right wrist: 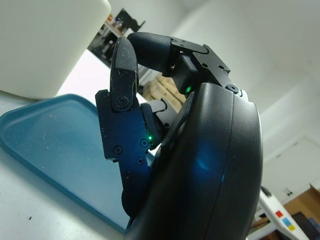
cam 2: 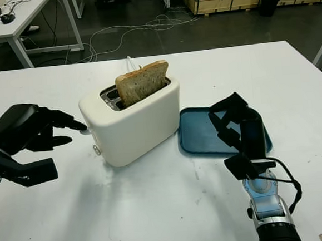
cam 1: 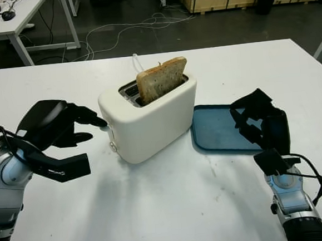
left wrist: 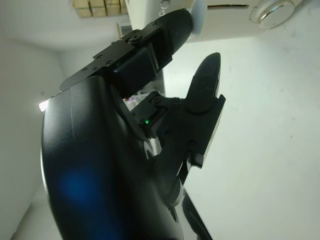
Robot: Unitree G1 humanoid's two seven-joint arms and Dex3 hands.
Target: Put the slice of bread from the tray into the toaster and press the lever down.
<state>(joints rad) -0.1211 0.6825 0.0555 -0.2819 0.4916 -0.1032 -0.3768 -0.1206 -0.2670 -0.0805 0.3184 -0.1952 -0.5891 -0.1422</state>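
With the bread (cam 1: pixel 161 78) standing in the toaster (cam 1: pixel 149 118) slot, the left hand (cam 1: pixel 56 134), holding nothing, 1 fingertip on the lever (cam 1: pixel 108 124), should press straight down; the right hand (cam 1: pixel 264 126) hangs empty over the tray (cam 1: pixel 215 130).

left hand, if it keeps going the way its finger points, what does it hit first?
The toaster. The left hand points a fingertip at its end face, right at the lever; the left wrist view shows the tip against that white tab. Contact looks made or nearly so.
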